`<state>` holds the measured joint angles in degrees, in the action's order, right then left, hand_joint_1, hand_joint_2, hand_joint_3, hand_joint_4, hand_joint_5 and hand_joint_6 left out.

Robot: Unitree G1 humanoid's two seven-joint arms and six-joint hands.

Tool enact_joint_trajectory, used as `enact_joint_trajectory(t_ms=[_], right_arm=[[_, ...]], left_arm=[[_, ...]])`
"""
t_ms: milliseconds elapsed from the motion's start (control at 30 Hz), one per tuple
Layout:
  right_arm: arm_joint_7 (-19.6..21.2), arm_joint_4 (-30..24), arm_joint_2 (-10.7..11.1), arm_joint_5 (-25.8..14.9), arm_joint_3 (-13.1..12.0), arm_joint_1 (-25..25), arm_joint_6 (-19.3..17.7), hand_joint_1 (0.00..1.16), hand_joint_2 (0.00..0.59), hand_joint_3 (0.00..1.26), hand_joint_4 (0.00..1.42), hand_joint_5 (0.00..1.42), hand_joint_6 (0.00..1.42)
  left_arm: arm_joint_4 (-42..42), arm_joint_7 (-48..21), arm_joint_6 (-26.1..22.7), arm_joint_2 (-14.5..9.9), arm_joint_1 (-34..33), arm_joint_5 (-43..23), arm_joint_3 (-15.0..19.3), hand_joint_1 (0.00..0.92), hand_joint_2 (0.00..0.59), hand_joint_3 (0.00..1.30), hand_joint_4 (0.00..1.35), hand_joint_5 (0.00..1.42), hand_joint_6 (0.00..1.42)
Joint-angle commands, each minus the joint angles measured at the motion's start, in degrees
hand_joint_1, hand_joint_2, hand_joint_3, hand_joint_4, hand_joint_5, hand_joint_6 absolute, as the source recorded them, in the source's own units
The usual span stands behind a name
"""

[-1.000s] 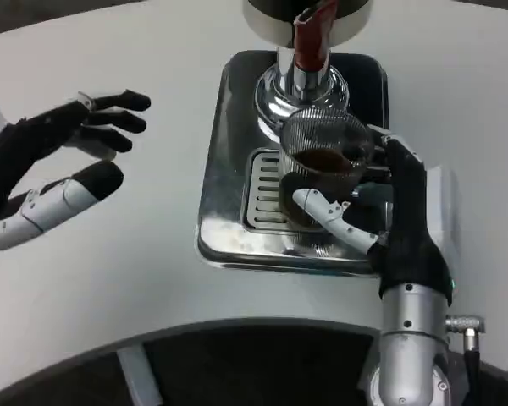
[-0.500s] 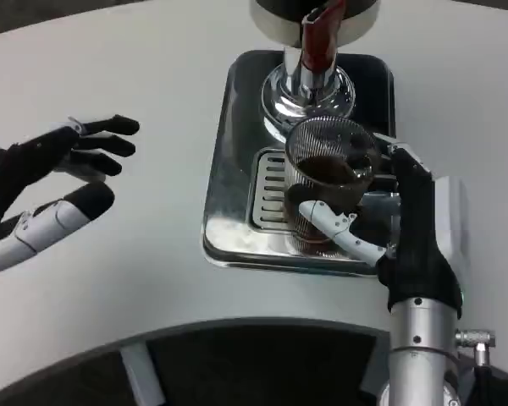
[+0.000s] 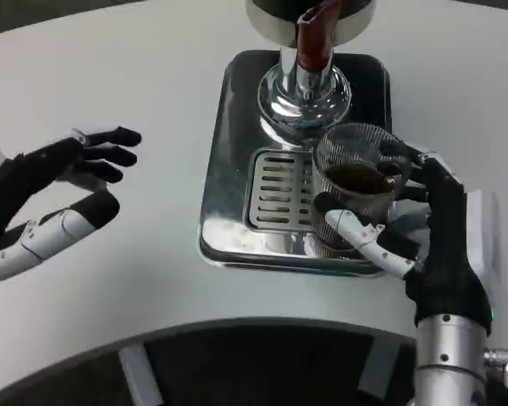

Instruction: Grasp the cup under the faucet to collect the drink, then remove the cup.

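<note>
A clear ribbed cup (image 3: 356, 182) holding dark drink sits over the right edge of the drip grate (image 3: 279, 190), to the right of and nearer than the faucet (image 3: 309, 51). My right hand (image 3: 423, 233) grips the cup, thumb across its front and fingers around its right side. The faucet has a red handle and a chrome base on the shiny drip tray (image 3: 229, 161). My left hand (image 3: 55, 199) hovers over the white table far to the left, fingers apart, holding nothing.
The chrome drip tray stands at the table's far middle. Bare white table (image 3: 135, 279) lies to its left and in front. The table's curved front edge (image 3: 237, 326) runs along the bottom.
My right hand has carried the cup to the right and slightly nearer, out from under the faucet, uncovering the grate. The left hand has barely shifted.
</note>
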<state>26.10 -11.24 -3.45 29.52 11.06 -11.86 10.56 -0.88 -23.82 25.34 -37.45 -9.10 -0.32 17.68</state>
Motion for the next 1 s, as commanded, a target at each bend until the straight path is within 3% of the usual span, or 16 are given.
enact_joint_trajectory(t_ms=[33,1000], right_arm=[[-0.9,-3.3,-0.1,0.3,0.3,2.8,-1.7,0.81,0.253,0.62,0.69,0.84,0.89],[-4.2,-10.8,0.5,-0.2,0.0,8.6,-5.2,0.81,0.24,0.67,0.77,0.97,1.06]], left_arm=[[-0.5,0.4,-0.9,0.0,1.2,1.1,-0.8,0.0,0.113,0.29,0.29,0.35,0.4],[-1.2,1.0,-1.0,1.0,3.1,3.1,-4.0,0.0,0.112,0.27,0.28,0.33,0.38]])
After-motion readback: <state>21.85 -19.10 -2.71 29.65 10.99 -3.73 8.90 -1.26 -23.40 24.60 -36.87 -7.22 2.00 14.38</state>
